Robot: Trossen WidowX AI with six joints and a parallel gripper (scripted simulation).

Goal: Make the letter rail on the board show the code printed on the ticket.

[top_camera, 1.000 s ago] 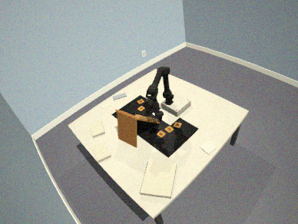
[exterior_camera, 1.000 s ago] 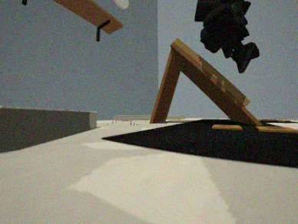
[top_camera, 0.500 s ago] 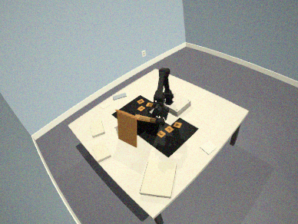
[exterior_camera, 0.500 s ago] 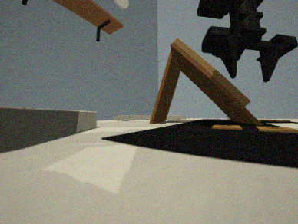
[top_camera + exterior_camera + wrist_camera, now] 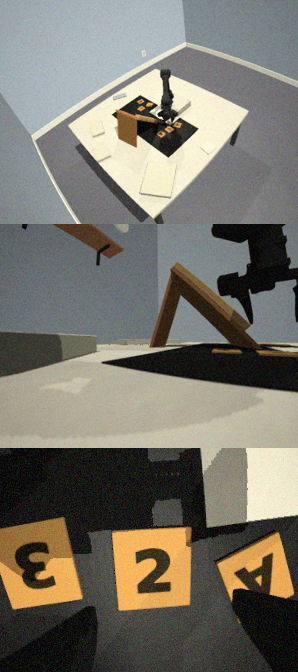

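Note:
My gripper (image 5: 274, 322) (image 5: 166, 606) is open and empty, pointing down above the front tiles. In the wrist view, the orange 2 tile (image 5: 152, 568) lies ahead of the gap between the fingers. The 3 tile (image 5: 40, 563) is to its left, upside down; the A tile (image 5: 265, 565) is to its right, turned and partly covered by the right finger. Three more tiles, one tilted (image 5: 149, 104), lie at the back, their letters unreadable. The wooden board (image 5: 127, 129) (image 5: 165, 316) stands propped beside the arm. Its rail and the ticket's print cannot be made out.
A black mat (image 5: 186, 133) (image 5: 161, 366) lies under the tiles and board. A grey-white box (image 5: 185, 107) stands beside the arm. Flat pale slabs (image 5: 158, 180) (image 5: 97, 129) and a grey-blue block (image 5: 119, 96) lie around the counter. A wooden shelf (image 5: 92, 239) shows high up.

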